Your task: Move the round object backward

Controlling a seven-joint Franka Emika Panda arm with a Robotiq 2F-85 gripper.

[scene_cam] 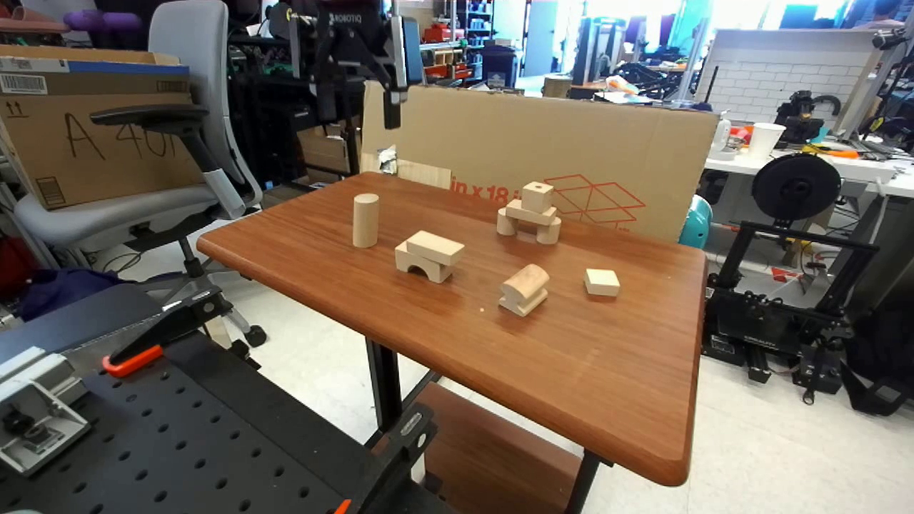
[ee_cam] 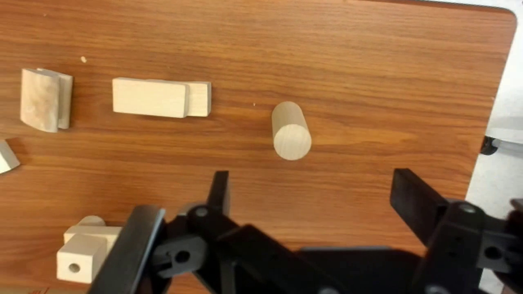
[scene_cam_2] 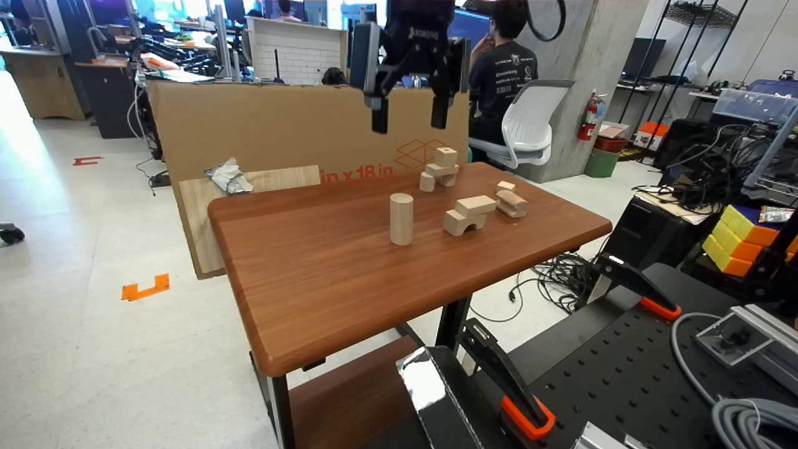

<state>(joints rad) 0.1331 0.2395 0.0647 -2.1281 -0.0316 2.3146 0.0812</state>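
While the gripper hangs in the air with its jaws spread wide, a pale wooden cylinder stands upright on the brown table below, apart from the other blocks. In the wrist view, the cylinder shows beyond the fingertips. Near it, a rectangular block rests on an arch-shaped block. Farther along lie a rounded block and a flat square block, while a holed cube tops a small stack near the cardboard sheet.
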